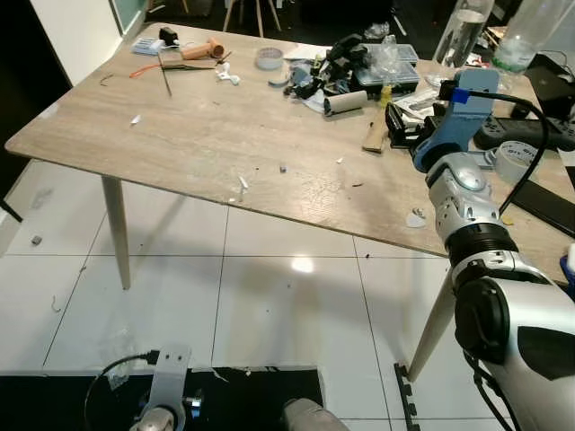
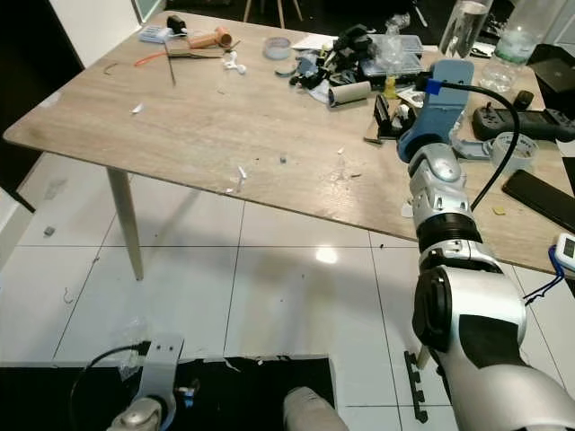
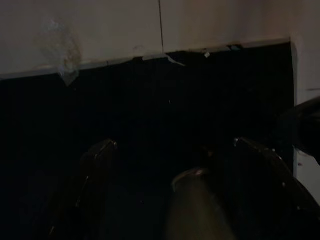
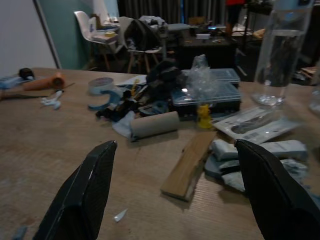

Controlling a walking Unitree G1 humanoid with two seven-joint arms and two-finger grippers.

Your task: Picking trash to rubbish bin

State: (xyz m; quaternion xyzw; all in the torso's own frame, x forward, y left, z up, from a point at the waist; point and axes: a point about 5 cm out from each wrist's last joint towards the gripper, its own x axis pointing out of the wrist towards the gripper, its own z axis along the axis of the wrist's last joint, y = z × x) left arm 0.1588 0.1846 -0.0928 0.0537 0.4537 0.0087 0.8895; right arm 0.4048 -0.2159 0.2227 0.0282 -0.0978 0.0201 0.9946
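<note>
We hold our right gripper (image 4: 175, 195) out over the desk (image 1: 198, 135), jaws spread wide with nothing between them. Just ahead of the jaws, in line with the gap, a small wooden block (image 4: 189, 165) lies flat on the desk. Beyond it rests a cardboard tube (image 4: 154, 124), the likeliest piece of trash, beside a tangle of dark clutter (image 4: 150, 95) and a clear plastic case (image 4: 207, 90). Off past the right finger lie grey wrapped packets (image 4: 260, 155) and a tall clear bottle (image 4: 280, 50). A tiny white scrap (image 4: 120, 215) sits close by the left finger.

Our left gripper (image 3: 172, 190) hangs low over a black mat (image 3: 165, 110) beside white floor tiles (image 3: 100, 25), its jaws wide apart.
</note>
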